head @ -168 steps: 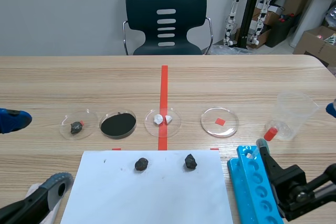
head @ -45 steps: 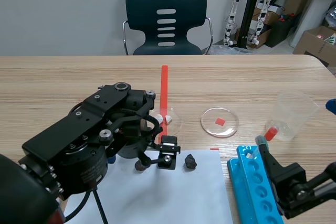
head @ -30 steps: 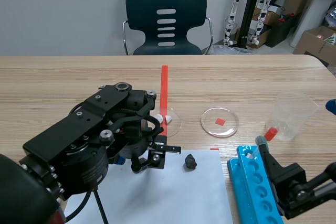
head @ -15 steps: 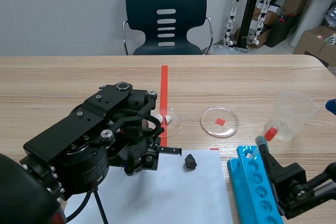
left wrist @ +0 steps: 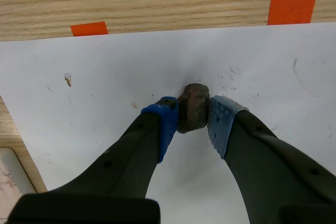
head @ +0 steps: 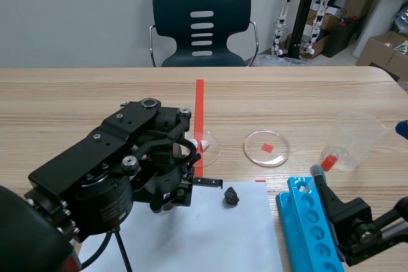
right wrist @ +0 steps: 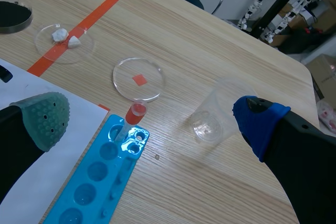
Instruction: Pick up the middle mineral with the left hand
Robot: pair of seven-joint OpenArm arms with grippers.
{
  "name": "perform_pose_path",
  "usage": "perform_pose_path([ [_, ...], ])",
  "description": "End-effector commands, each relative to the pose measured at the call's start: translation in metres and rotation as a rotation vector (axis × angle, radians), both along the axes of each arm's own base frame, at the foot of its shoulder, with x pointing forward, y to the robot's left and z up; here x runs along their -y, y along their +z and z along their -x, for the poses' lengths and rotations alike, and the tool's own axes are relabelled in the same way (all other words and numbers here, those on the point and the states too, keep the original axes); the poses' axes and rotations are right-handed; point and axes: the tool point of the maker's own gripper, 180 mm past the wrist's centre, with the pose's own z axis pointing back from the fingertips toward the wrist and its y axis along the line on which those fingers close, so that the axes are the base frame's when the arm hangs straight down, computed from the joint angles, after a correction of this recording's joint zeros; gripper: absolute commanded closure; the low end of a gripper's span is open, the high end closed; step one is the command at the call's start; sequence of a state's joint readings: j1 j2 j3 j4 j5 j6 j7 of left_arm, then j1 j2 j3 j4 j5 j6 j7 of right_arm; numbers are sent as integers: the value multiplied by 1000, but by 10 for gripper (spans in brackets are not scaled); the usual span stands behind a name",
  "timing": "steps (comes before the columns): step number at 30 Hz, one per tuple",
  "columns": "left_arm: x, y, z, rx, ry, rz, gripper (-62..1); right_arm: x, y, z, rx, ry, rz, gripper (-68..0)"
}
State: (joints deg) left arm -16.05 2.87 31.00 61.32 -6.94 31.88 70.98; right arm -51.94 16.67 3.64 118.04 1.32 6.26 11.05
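**Left arm** (head: 95, 170): bulky matte-black housing with rounded joints, silver screw heads and a black cable (head: 118, 246) trailing beneath. **Left end effector** (left wrist: 191, 115): two thick black fingers, with one bright blue pad (left wrist: 167, 121) and one paler dotted pad (left wrist: 220, 121). **Right end effector** (right wrist: 152, 116): black fingers, with a grey-green dotted pad (right wrist: 44, 114) and a deep blue pad (right wrist: 257, 121).

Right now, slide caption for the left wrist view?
Left jaws shut on the dark mineral over the white paper, orange tape marks beyond.
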Motion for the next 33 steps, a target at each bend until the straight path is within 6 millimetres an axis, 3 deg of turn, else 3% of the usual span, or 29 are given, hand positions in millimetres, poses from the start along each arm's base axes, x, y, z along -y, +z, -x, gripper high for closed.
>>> perform_pose_path([
  [1, 3, 7, -9, 42, -3, 8, -113, -1, 11, -5, 40, 0, -9, -679],
  [6, 3, 17, -18, 117, -7, 23, -120, -1, 11, -5, 40, 0, -9, -679],
  [16, -9, 57, -31, 352, -25, 55, -119, -1, 11, -5, 40, 0, -9, -679],
  [23, -15, 99, -36, 604, -48, 117, -119, -1, 11, -5, 40, 0, -9, -679],
  [29, -22, 136, -32, 815, -133, 137, -119, -1, 11, -5, 40, 0, -9, -679],
  [33, -8, 156, -19, 923, -301, 217, -119, -1, 11, -5, 40, 0, -9, -679],
])
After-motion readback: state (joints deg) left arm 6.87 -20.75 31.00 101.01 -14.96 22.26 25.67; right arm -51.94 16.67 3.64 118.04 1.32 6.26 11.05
